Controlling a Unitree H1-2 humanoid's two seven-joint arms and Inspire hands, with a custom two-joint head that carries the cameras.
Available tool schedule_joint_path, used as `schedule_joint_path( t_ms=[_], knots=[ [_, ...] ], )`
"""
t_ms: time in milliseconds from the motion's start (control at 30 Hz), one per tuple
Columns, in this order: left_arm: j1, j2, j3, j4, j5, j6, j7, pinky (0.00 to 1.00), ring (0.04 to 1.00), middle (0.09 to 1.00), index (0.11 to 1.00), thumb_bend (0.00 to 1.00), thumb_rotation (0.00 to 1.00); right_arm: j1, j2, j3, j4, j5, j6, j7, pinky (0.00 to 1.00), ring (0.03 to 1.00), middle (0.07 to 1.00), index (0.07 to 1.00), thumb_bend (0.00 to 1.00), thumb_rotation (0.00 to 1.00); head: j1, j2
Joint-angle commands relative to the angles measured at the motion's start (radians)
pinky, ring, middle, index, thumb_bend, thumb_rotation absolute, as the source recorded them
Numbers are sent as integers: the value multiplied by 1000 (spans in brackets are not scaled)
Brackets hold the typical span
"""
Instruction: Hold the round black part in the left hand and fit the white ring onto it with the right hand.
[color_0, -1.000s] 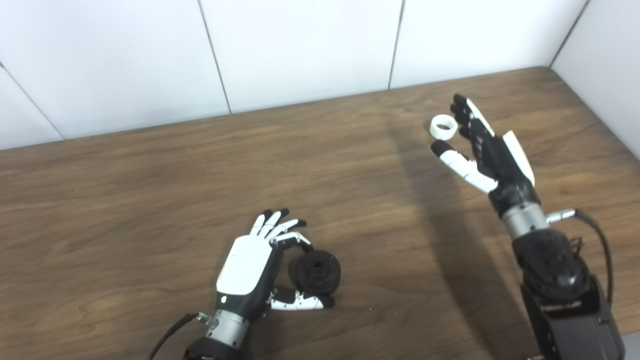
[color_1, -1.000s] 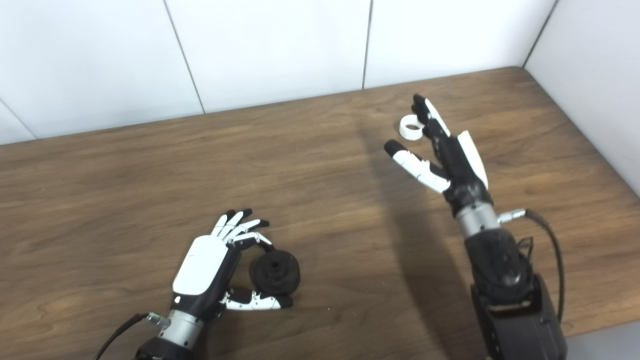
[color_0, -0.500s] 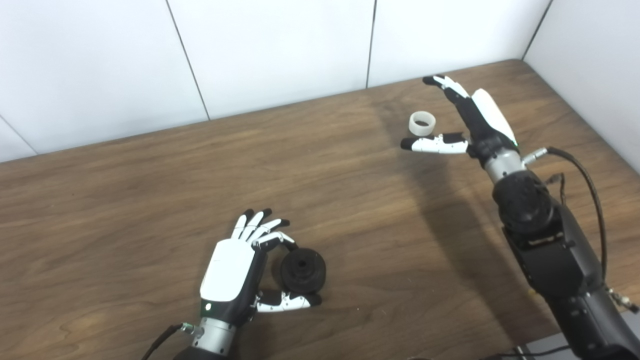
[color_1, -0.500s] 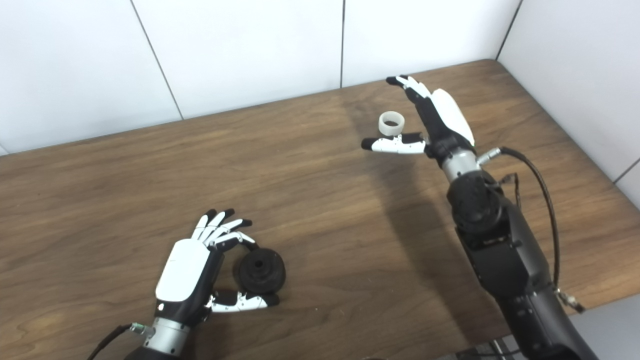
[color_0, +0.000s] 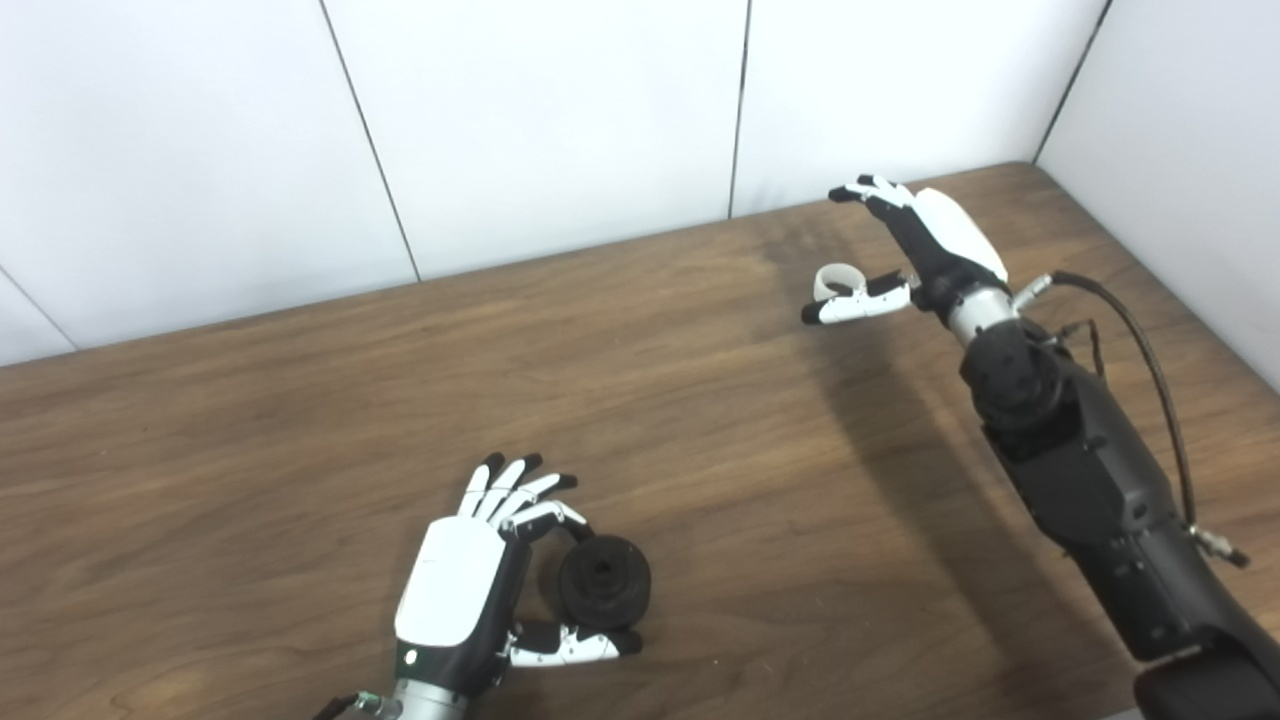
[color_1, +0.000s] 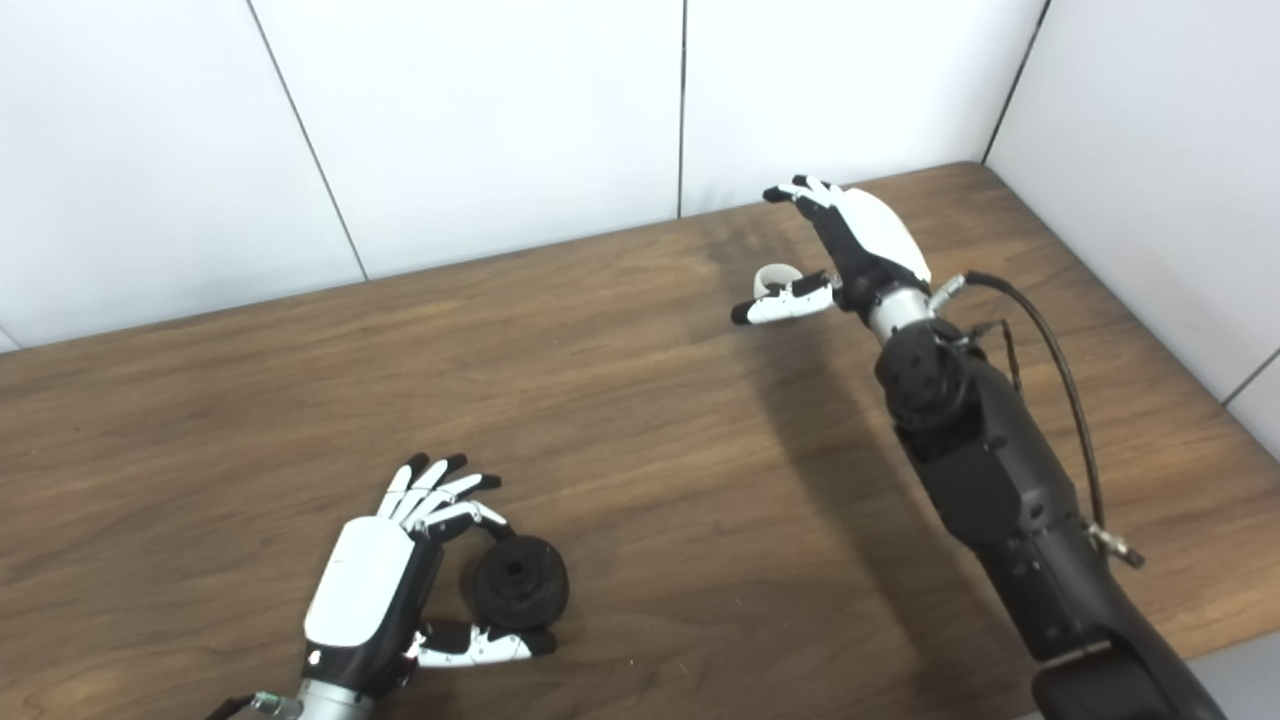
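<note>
The round black part (color_0: 603, 580) lies on the wooden table (color_0: 300, 420) near the front edge, its hub hole facing up. My left hand (color_0: 465, 590) is beside it on the left, pinching it: a curled finger touches its far rim and the thumb lies along its near rim, the other fingers spread. The white ring (color_0: 833, 280) sits at the back right of the table. My right hand (color_0: 930, 240) arches over it, palm down and open. The fingers reach beyond the ring, and the thumb crosses in front and hides its near edge.
White wall panels (color_0: 550, 120) close off the back of the table, and a side wall (color_0: 1180, 150) stands at the right. The black right forearm (color_0: 1090, 470), with its cable, stretches across the table's right side.
The camera view has shifted. My right hand has turned palm down and come lower over the white ring, its thumb now in front of it. The left hand and black part keep their pose.
</note>
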Motion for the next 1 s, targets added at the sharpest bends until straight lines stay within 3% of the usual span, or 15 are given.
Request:
schedule_joint_path(
  t_ms=[0,467,967],
  knots=[
    [68,40,-8,149,18,-24,36,1000,926,818,485,524,59,-75,-57,3,-11,-36,6,12,1000,994,969,842,845,263,5,8],
    [68,44,-22,153,53,6,13,1000,938,825,486,524,60,-119,-97,27,-1,-45,7,67,1000,1000,970,837,866,268,8,0],
    [66,54,-44,194,101,28,18,1000,930,810,486,524,59,-160,-132,93,10,-91,86,161,1000,997,961,809,911,256,-1,-24]
  ],
)
